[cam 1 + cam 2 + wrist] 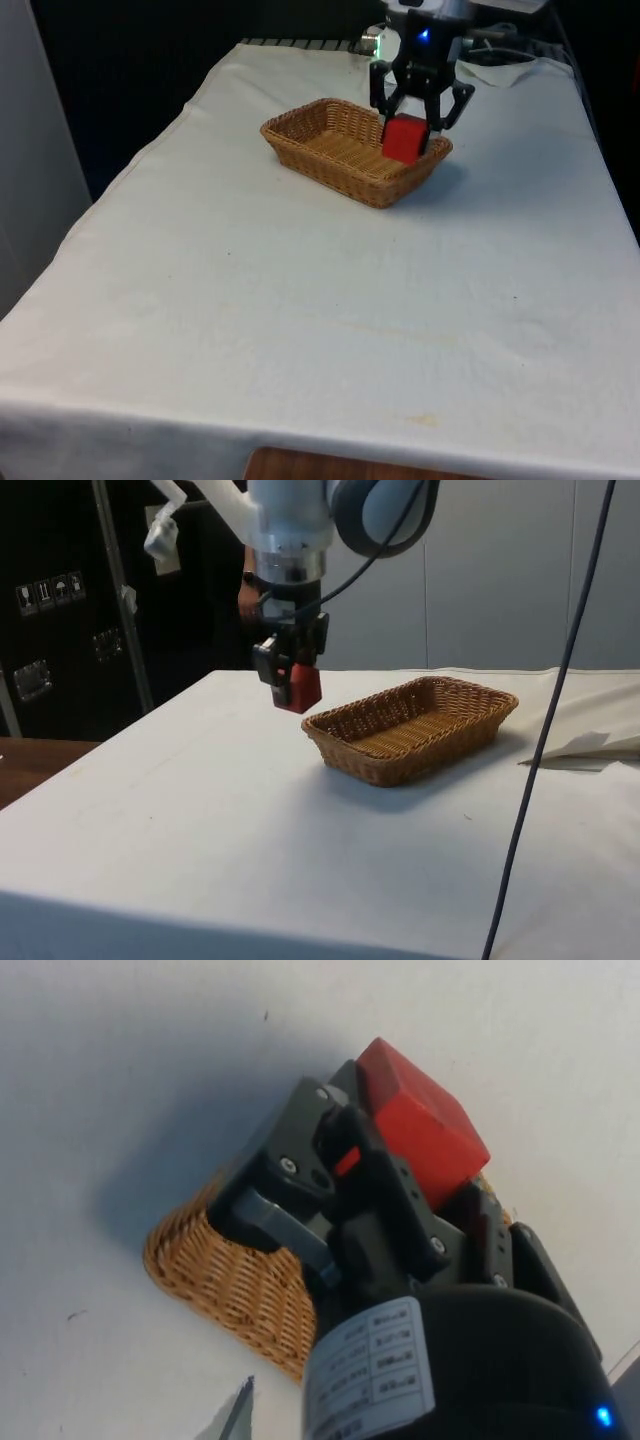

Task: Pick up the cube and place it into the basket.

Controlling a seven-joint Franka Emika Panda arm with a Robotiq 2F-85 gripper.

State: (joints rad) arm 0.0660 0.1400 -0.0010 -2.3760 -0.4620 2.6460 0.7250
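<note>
My black gripper (408, 128) is shut on the red cube (404, 139), which hangs in the air, tilted. In the front view the cube overlaps the right end of the woven basket (325, 165). The side view shows the gripper (297, 683) and cube (304, 688) just outside the basket's (400, 765) near end, a little higher than its rim and above the white cloth. In the wrist view the cube (425, 1130) sits between the fingers (330, 1150), with one end of the basket (225, 1270) beneath them.
A dark cable (545, 740) hangs down across the side view. Folded white cloth (585, 745) lies past the basket. A person's arm (247, 590) shows behind the robot. Crumpled white material (510, 70) lies at the table's far end.
</note>
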